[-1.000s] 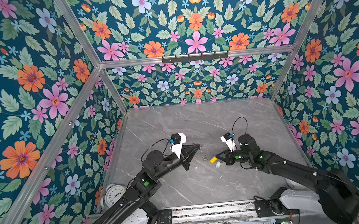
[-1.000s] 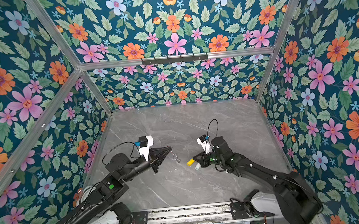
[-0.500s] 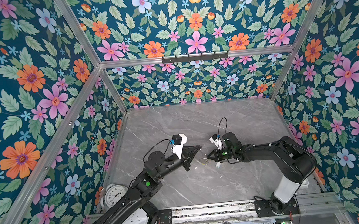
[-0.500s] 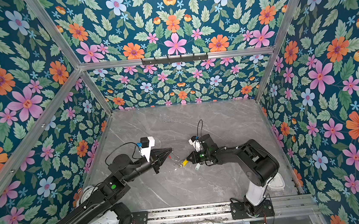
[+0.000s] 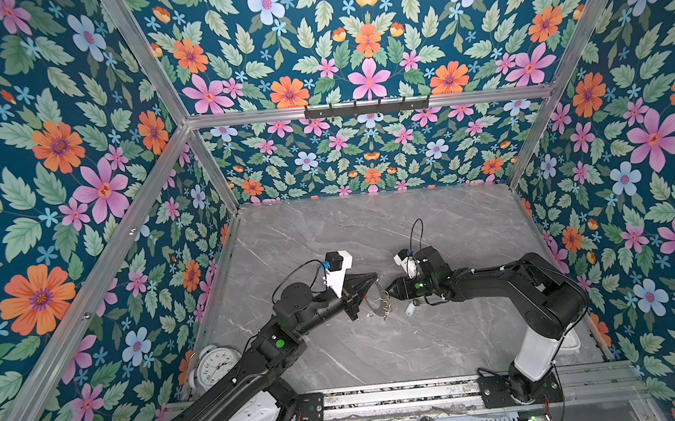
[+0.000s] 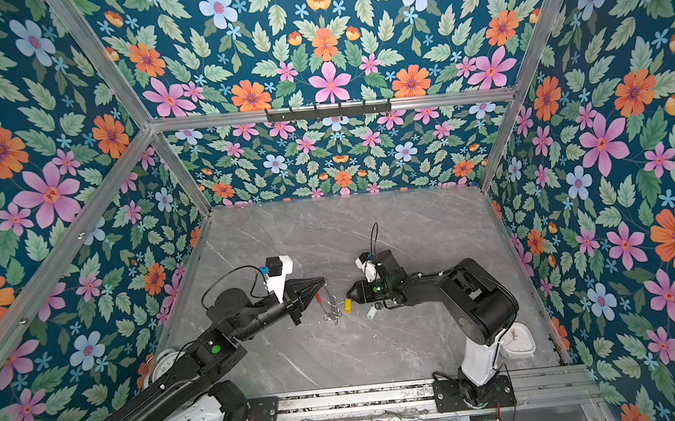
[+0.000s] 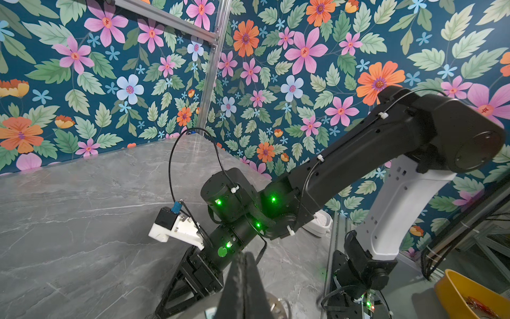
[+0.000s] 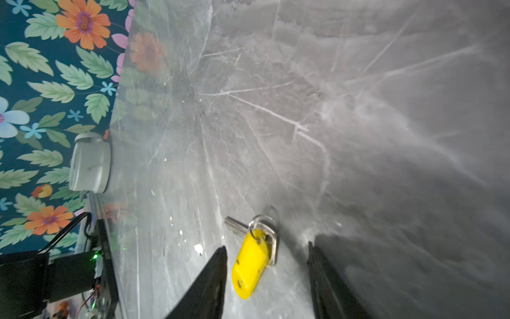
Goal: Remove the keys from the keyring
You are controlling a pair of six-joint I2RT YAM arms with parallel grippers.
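My right pincer (image 8: 266, 246) is half open.
The yellow key (image 8: 249, 262) sits between its tips; my left pincer (image 6: 322, 282) pinches the keyring (image 6: 331, 307).

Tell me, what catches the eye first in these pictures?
Bright flower wallpaper covers the walls around the grey table. At its middle the black left gripper pinches the keyring, and a yellow-tagged key sits between the open jaws of the right gripper.

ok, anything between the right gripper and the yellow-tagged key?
Nothing visible. In the right wrist view the yellow-tagged key sits between the open fingers of the right gripper. In a top view the keyring, in the left gripper, is beyond the key, not in between.
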